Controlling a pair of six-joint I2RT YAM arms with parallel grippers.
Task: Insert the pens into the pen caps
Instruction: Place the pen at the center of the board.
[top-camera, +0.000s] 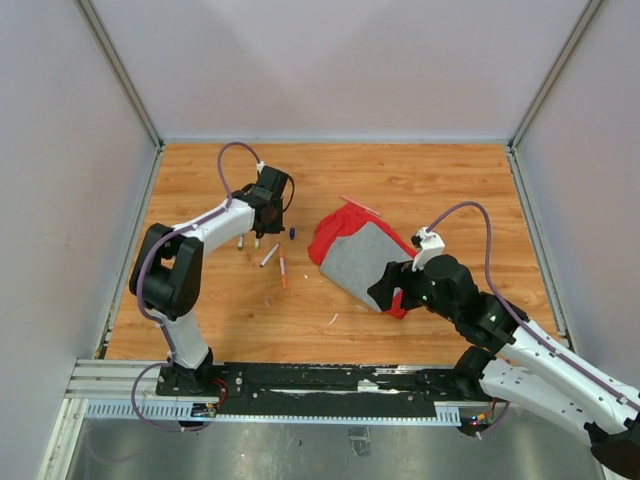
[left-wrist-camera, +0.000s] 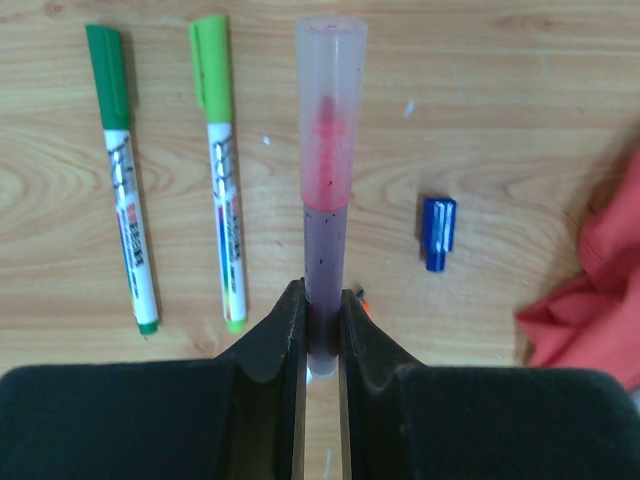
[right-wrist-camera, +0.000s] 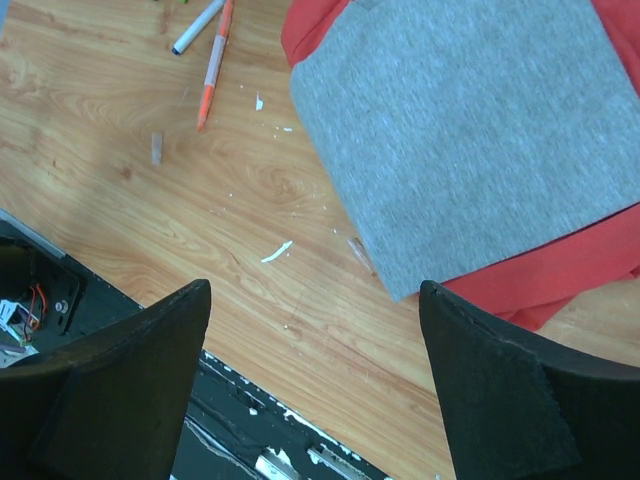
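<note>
1. Bench (top-camera: 420, 180): light wood-grain boards, warm orange-brown, with the grain running side to side. The right wrist view shows a few small white flecks on the surface.
2. Back wall (top-camera: 340, 60): plain pale grey panel, unmarked.
3. Side walls (top-camera: 60, 150): the same pale panels, closing in the bench left and right.
4. Metal posts (top-camera: 118, 70): one rises at each rear corner.
5. Near edge: black base plate (top-camera: 300, 375) on a silver slotted rail (top-camera: 110, 380).
6. Light: soft, even, with faint shadows only.

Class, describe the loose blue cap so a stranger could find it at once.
Start at the red-and-grey cloth on the table. Between the cloth and the pen pinched in the left fingers lies the blue cap. It is the only short dark-blue stub; the green-capped pens nearby are longer.
</note>
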